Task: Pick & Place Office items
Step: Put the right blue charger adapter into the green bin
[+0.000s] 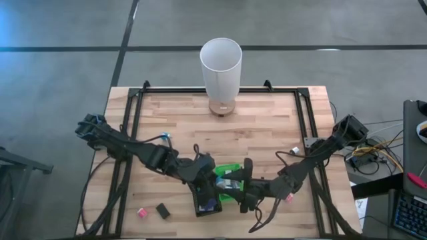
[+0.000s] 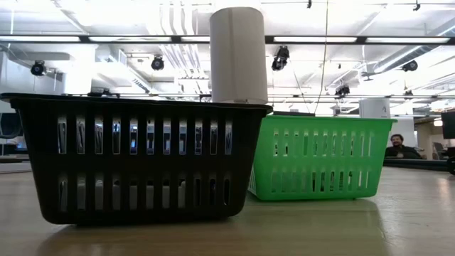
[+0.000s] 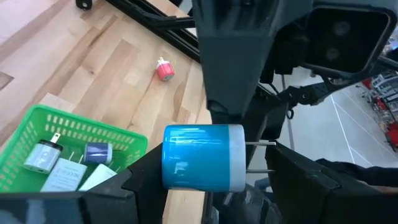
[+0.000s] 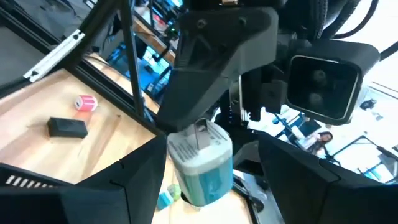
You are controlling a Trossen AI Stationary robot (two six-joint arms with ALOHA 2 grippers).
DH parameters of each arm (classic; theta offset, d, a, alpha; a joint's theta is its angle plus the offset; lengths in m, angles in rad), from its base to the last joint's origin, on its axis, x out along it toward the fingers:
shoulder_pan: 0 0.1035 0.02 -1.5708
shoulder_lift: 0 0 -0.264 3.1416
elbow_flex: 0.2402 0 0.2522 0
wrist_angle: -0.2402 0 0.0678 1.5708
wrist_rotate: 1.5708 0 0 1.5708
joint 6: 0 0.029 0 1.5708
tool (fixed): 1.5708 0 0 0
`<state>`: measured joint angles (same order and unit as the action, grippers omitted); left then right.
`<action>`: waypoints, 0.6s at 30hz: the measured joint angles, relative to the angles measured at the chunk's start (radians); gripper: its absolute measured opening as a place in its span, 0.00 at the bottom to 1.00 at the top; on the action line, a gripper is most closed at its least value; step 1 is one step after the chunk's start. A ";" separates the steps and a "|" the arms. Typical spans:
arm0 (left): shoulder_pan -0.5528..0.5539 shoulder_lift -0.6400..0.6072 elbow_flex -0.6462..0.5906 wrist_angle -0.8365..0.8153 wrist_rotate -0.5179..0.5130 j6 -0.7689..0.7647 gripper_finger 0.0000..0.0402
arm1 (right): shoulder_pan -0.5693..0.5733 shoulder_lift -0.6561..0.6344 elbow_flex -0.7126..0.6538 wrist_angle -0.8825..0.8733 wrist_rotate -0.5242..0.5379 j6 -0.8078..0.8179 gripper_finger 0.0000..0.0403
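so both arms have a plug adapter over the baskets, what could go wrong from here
1. The left gripper and right gripper meet closely above the green basket and black basket; they may collide.
2. The blue adapter is pinched between its flat back and its prong tips, so it might slip.
3. The teal adapter could drop onto the table instead of into a basket.

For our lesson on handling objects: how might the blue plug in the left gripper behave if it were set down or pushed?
The blue plug looks rounded like a drum, so on its side it would probably roll. Its glossy shell may be slippery. It seems stiff, and its two thin metal prongs could catch on a basket's slots.
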<state>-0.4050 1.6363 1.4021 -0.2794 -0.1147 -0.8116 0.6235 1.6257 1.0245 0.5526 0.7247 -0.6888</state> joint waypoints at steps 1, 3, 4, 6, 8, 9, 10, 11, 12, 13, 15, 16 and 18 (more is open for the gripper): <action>0.000 0.000 0.000 0.000 0.000 0.000 0.58 | 0.000 0.000 0.000 -0.001 0.006 0.000 0.62; 0.001 0.000 0.000 -0.001 0.000 0.000 0.58 | -0.001 0.000 0.000 -0.001 0.007 0.000 0.62; 0.001 0.000 0.000 -0.001 0.000 0.000 0.58 | -0.001 0.000 0.000 -0.001 0.007 0.000 0.62; 0.001 0.000 0.000 -0.001 0.001 0.000 0.58 | -0.001 0.000 0.000 -0.003 0.007 0.002 0.62; 0.000 0.000 0.000 0.000 0.004 0.000 0.58 | -0.001 0.000 0.000 -0.013 0.004 0.009 0.62; 0.001 0.000 0.000 0.002 0.004 0.000 0.58 | -0.001 0.000 0.000 -0.020 0.004 0.014 0.62; 0.001 0.000 0.000 0.003 0.007 0.000 0.58 | -0.001 0.000 -0.001 -0.025 0.004 0.022 0.62; 0.001 0.000 0.000 0.003 0.007 0.000 0.58 | -0.001 0.001 -0.002 -0.026 0.004 0.028 0.62; 0.001 0.000 0.000 0.004 0.007 0.000 0.58 | -0.001 0.001 -0.002 -0.026 0.002 0.034 0.62; 0.001 0.000 0.000 0.005 0.007 0.000 0.58 | -0.001 0.001 -0.002 -0.025 -0.004 0.039 0.62; 0.001 0.000 0.000 0.013 0.010 0.001 0.58 | -0.005 0.001 -0.004 -0.024 -0.033 0.051 0.62; 0.001 0.000 0.000 0.016 0.013 0.003 0.58 | -0.006 0.001 -0.005 -0.025 -0.049 0.057 0.62; 0.001 0.000 0.000 0.018 0.015 0.004 0.58 | -0.006 0.001 -0.005 -0.025 -0.053 0.058 0.62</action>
<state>-0.4042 1.6363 1.4021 -0.2615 -0.0998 -0.8074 0.6172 1.6264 1.0199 0.5280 0.6714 -0.6304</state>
